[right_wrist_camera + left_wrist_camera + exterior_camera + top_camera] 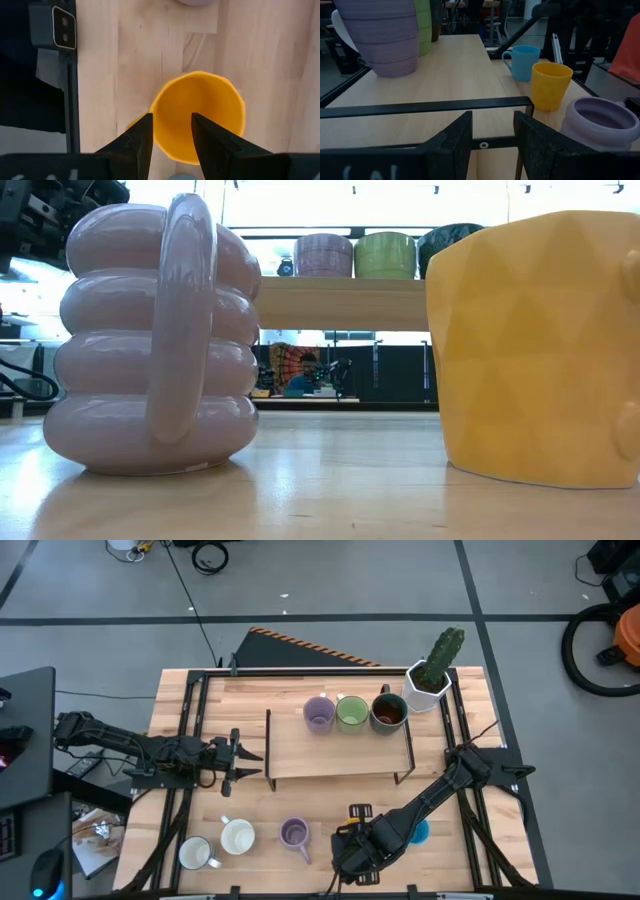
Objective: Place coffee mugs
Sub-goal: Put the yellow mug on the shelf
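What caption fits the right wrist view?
Right gripper, fingers apart, poised above the yellow mug standing on the wooden table.

Bare shelf top (300, 755) lies open before the three shelved mugs (352, 712); cactus pot (428, 687) crowds its end.

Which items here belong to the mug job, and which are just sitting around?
Job:
purple mug, green mug, brown mug on the shelf
white mugs
second purple mug
yellow mug
blue mug

Lying about:
cactus pot
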Controlling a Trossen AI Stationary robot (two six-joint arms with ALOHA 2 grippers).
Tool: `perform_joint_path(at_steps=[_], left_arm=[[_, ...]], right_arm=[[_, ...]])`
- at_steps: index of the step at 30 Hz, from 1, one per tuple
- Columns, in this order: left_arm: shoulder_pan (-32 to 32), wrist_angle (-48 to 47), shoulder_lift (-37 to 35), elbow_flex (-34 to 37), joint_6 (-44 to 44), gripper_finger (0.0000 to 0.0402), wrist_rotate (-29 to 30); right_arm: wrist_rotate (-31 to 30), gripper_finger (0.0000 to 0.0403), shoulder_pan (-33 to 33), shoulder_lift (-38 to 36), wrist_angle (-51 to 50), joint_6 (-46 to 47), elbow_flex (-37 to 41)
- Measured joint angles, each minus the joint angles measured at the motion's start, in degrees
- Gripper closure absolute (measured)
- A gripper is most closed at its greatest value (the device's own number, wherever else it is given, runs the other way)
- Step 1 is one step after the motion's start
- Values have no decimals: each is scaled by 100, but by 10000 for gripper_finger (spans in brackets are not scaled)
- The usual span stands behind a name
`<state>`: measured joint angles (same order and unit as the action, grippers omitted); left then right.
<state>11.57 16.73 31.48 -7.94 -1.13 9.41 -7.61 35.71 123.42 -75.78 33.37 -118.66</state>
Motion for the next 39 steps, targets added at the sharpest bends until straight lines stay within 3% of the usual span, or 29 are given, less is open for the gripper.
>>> perform_joint_path(at_steps=[9,19,23,39], left_arm=[[0,-33,0,0,-15,253,-2],[0,-60,0,0,-82,253,-1],[0,-63,0,0,-85,253,0],[0,-63,0,0,28,253,0]], right_arm=[[22,253,-19,-27,-61,-463,-7],[-28,167,-103,-27,-154,-1207,-18],[-327,166,-97,-27,32,-1347,-18],[-278,186,-97,-20,289,-801,-20]])
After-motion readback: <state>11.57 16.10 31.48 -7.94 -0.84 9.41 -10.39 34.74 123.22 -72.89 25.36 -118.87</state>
